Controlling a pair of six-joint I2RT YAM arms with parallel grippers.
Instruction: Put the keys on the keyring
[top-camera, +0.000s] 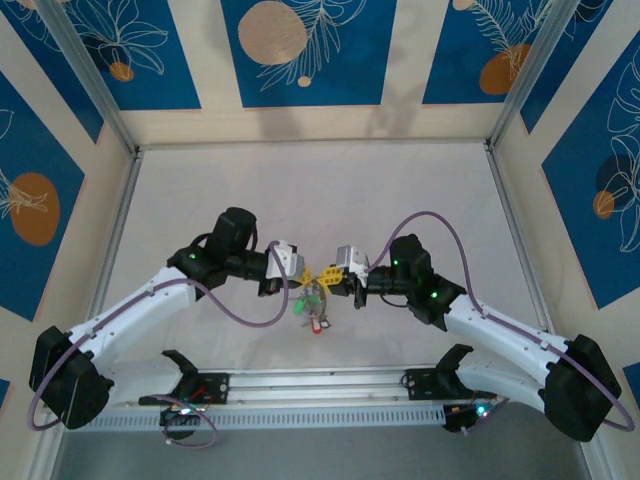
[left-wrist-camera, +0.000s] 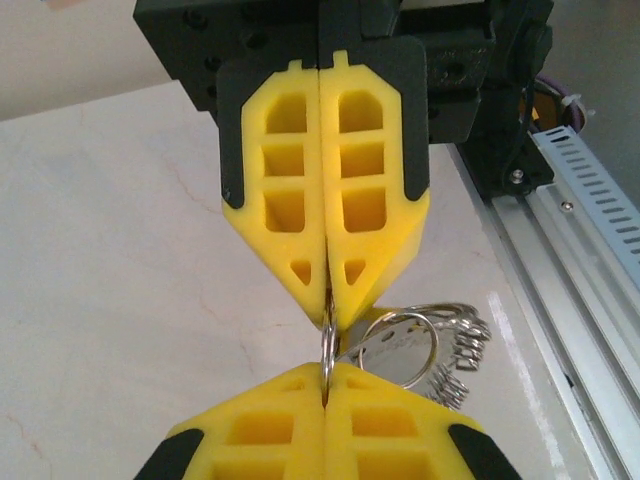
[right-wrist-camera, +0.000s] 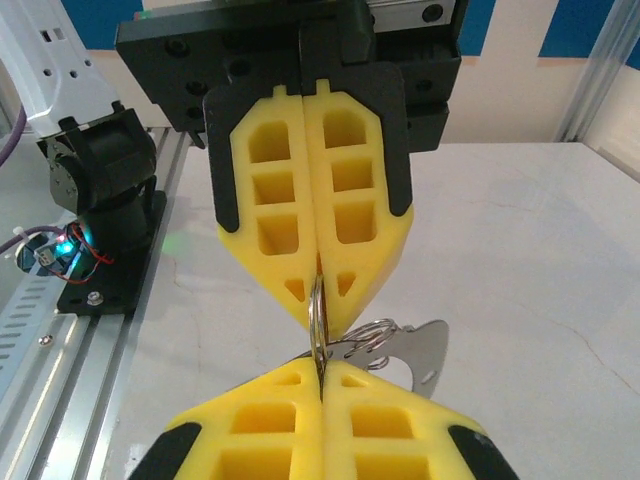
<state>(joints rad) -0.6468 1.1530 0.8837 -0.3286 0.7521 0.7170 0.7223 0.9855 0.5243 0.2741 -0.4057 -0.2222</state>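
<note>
Both arms meet tip to tip over the near middle of the table.

- Left gripper: clenched on the keyring, which sits edge-on in the seam between its fingers.
- Right gripper: also clenched on the ring, from the opposite side.
- Keys: bunched on the ring just beside the tips, hanging below them in the top view. I cannot tell whether they touch the table.
- I cannot tell where the ring's split lies.

Risks, my judgement:
- Two arms share one stiff thin loop. Any mismatch in my commands would twist it or pull it out of one pinch.
- The wire is held only at the tips and could slip along the seam, so the ring and keys would drop.
- The tips are nearly touching. A small advance could make them collide.
</note>
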